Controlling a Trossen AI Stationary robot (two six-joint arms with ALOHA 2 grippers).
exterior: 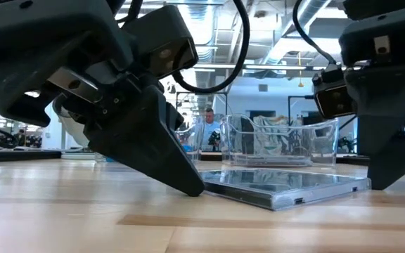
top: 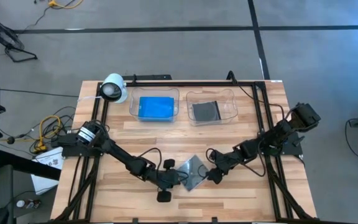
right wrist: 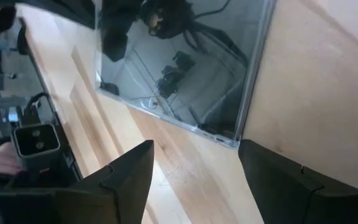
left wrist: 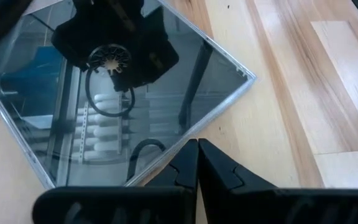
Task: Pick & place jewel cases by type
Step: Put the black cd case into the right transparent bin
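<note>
Both arms are down at the near-centre of the table, either side of one clear/grey jewel case.

Left hand: closed, fingers pressed together with nothing between them. Tips sit at the case's edge, touching it or just beside it; I can't tell which. In the low view that hand comes down to the table right at the case's left edge.

Right hand: part open, holding nothing. In its wrist view the two fingers stand apart with a corner of the case in line with the gap, bare table between the tips. In the low view it stands just beside the case's right end.

The case lies flat on the table, turned corner-on like a diamond in the high view. Its top is glossy and mirrors the arms above it; low view shows it flat.

At the far side of the table I see two clear trays side by side. The left tray holds blue jewel cases; the right tray holds a dark/grey jewel case. I can't count the stacks from here. White cylindrical camera sits just left of the blue tray.

A person shows in the room beyond the table.
</note>
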